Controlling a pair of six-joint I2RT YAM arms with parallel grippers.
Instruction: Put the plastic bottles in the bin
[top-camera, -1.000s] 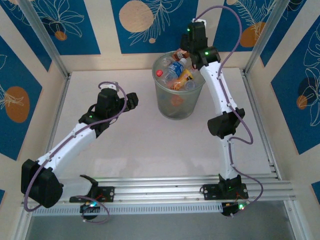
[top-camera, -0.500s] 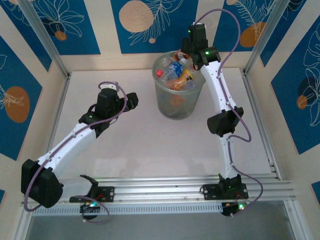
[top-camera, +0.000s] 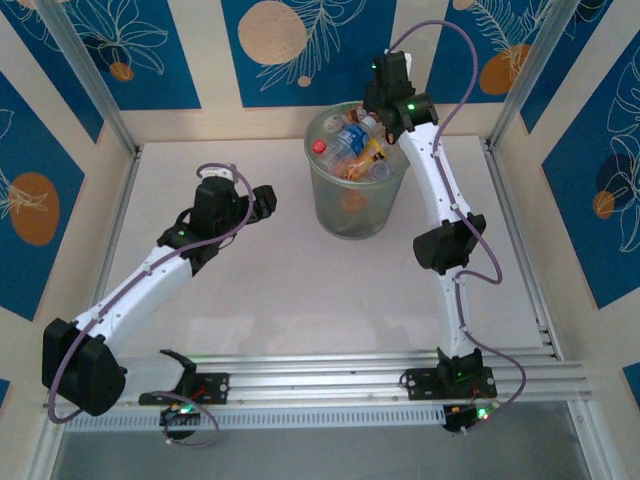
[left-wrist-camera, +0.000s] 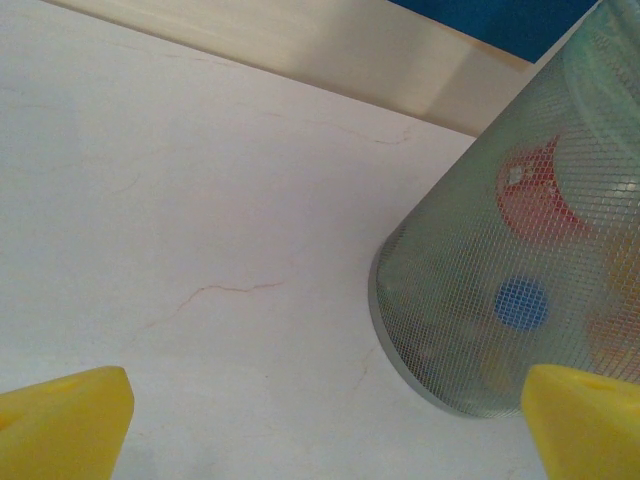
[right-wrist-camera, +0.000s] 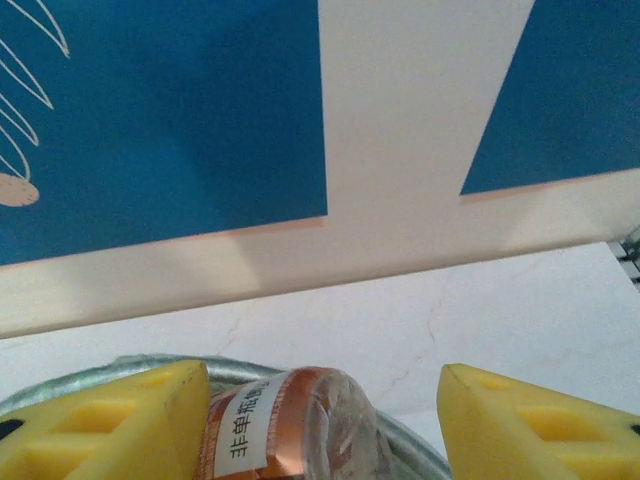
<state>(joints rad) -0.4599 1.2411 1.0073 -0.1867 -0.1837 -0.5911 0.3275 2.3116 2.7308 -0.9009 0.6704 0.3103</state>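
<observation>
**Right arm at bin, last bottle looks released**

Change over the last 1 s: the right arm's wrist lowers slightly toward the bin. The orange label near the right rim shows less than before. The left arm does not move at all.

Meaning: my read is the drop is done or finishing. Every bottle I can see in the top view is inside the bin, so the task looks close to complete.

Right gripper (right-wrist-camera: 322, 385): claw part open, above the bin's far-right rim. A brown-label bottle (right-wrist-camera: 290, 430) lies between the fingers, against or just beside 1 finger with a clear gap to the other. Not clamped, as far as I can tell. It sits just inside the rim on top of the pile.

Right arm pose: extended from its base up the bin's right side, elbow right of the bin, wrist tipped down over the rim.

Left gripper (left-wrist-camera: 325, 405): claw wide, nothing in it, high over the table (top-camera: 250, 290) left of the bin and aimed at the bin's base. Red and blue shapes show through the mesh. Left arm is stretched diagonally toward the bin, well apart from it.
</observation>
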